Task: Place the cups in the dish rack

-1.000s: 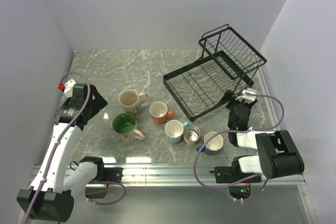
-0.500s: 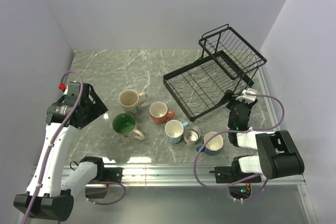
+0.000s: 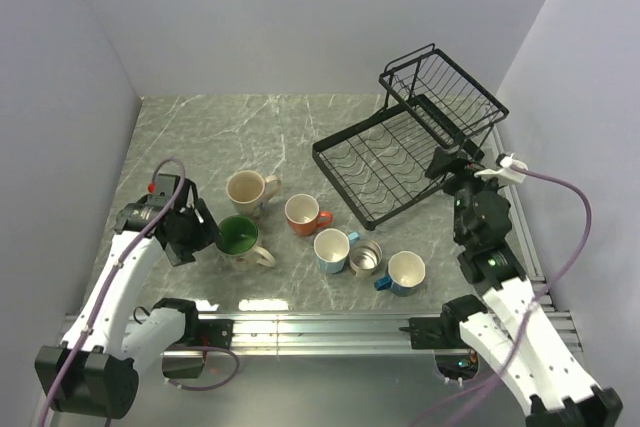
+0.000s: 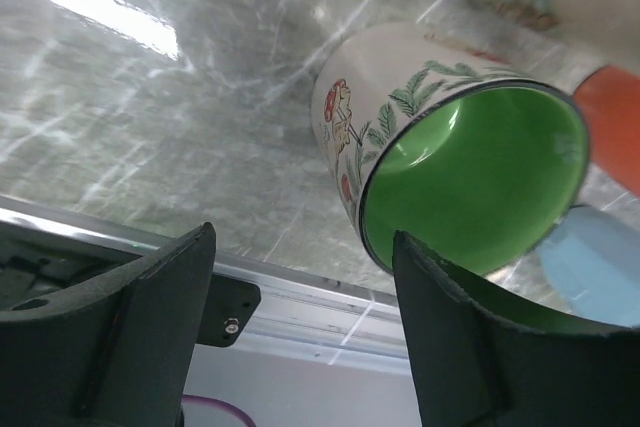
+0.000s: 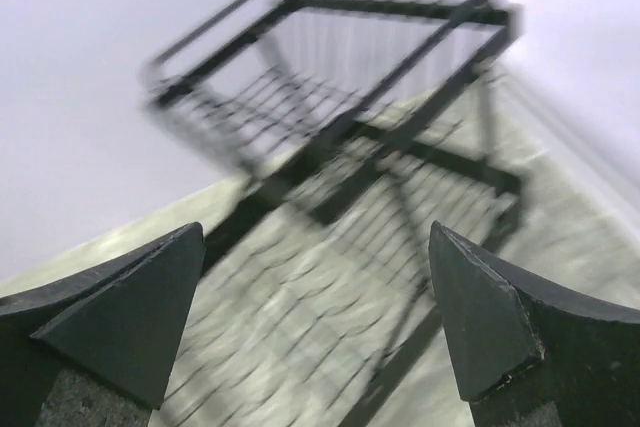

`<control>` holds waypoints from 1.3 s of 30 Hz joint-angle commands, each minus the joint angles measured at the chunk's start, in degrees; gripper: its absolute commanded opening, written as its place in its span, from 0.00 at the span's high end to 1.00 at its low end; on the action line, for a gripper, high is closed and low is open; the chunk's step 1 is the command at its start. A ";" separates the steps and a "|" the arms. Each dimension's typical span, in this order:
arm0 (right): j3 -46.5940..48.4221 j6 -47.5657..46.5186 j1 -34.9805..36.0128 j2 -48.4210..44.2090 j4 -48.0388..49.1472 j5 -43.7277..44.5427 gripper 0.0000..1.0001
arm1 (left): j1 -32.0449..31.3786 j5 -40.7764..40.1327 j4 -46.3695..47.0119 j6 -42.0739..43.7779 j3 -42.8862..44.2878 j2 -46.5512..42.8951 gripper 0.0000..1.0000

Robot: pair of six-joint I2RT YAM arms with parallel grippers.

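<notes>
Overhead, six cups stand upright on the grey marbled surface [image 3: 200, 137], all of them outside the dish rack [image 3: 400, 152]; the rack, of black wire, sits at the far right of the surface, its raised upper basket toward the far corner and its wide slotted lower tray toward the cups. The cups form a loose cluster: the cream mug [image 3: 245, 189] farthest back on the left; the green-lined mug [image 3: 236, 236], cream outside with a leaf-and-flower print, just in front of it; the orange mug [image 3: 302, 213] near the middle; then a blue mug [image 3: 331, 249], the small steel cup [image 3: 366, 257] just beside it, and a second blue mug [image 3: 405, 272] at the near right. The left gripper [image 3: 202, 234] hangs low just left of the green-lined mug; in the left wrist view its fingers [image 4: 110, 337] are spread apart with nothing between them; the mug lies ahead, nearer the finger on the right of that view, and whether that finger touches it cannot be told. The right gripper [image 3: 445, 162] is raised at the near right corner of the rack's lower tray; the right wrist view, blurred, shows its fingers [image 5: 110, 317] released and wide, framing the rack and grasping nothing.
</notes>
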 commanded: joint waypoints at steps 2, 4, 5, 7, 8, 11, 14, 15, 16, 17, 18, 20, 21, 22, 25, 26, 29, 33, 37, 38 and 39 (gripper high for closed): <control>5.53 11.46 8.11 -5.08 -24.83 -2.04 0.00 | -0.99 3.80 7.17 -0.29 -2.80 2.28 0.24; 6.85 15.59 9.80 -6.57 -31.87 -2.38 0.00 | -1.34 3.63 8.41 -0.20 -3.24 3.86 0.24; 7.12 18.14 10.15 -7.10 -33.63 -4.13 0.00 | -1.78 3.63 9.72 -0.11 -3.59 4.48 0.26; 8.08 20.17 10.16 -7.98 -37.15 -7.82 0.00 | -2.13 4.15 11.13 -0.02 -4.38 6.15 0.29; 8.35 21.58 10.33 -8.16 -37.95 -10.88 0.00 | -2.22 4.77 11.84 -0.20 -4.47 6.76 0.36; 9.49 25.09 10.24 -8.33 -40.33 -14.41 0.00 | -2.92 3.63 12.63 -1.60 -3.86 9.14 0.47; 9.49 27.21 10.24 -8.16 -39.54 -18.10 0.00 | -3.71 2.84 12.98 -2.48 -3.77 12.04 0.51; 9.58 27.48 10.33 -7.72 -39.54 -18.64 0.00 | -4.06 2.66 12.98 -2.57 -3.68 13.52 0.52; 9.93 28.00 10.25 -7.46 -39.97 -19.08 0.00 | -4.42 2.49 12.98 -2.92 -3.59 14.23 0.53; 10.11 29.05 10.33 -7.02 -40.50 -19.18 0.00 | -5.29 2.14 13.07 -3.10 -3.51 14.85 0.55; 10.46 29.58 10.25 -6.32 -41.72 -19.52 0.00 | -5.65 1.96 13.16 -3.27 -3.59 15.90 0.61; 11.33 28.72 10.25 -5.96 -42.61 -21.19 0.00 | -6.26 2.13 13.69 -3.63 -3.59 16.61 0.86; 11.51 27.32 10.24 -6.31 -41.83 -23.46 0.00 | -6.26 2.31 13.86 -3.80 -3.51 17.14 0.98; 11.69 25.48 10.24 -6.75 -40.87 -27.75 0.00 | -6.35 2.14 13.86 -3.80 -3.59 17.32 1.00; 9.42 23.25 10.24 -9.99 -36.47 -34.80 0.00 | -6.53 1.70 12.99 -3.72 -3.16 16.36 1.00; 8.01 26.13 10.24 -11.05 -34.98 -35.87 0.00 | -6.62 1.44 11.59 -3.63 -2.89 15.65 1.00; 3.44 33.34 10.24 -13.43 -30.41 -40.78 0.00 | -6.62 1.43 8.51 -3.01 -0.79 10.75 1.00; 2.37 39.77 10.25 -7.21 -24.60 -52.47 0.01 | -6.62 -0.32 0.71 -2.66 4.39 4.67 1.00; 5.00 46.45 11.12 0.09 -19.42 -61.17 0.07 | -6.62 2.90 -0.55 -2.49 12.90 -1.22 1.00; 5.97 47.33 11.38 1.32 -18.19 -62.32 0.07 | -6.53 3.88 -0.12 -2.66 14.41 -2.97 1.00; 8.06 48.47 11.74 3.77 -15.48 -64.77 0.07 | -6.62 4.68 0.32 -2.66 17.38 -3.77 1.00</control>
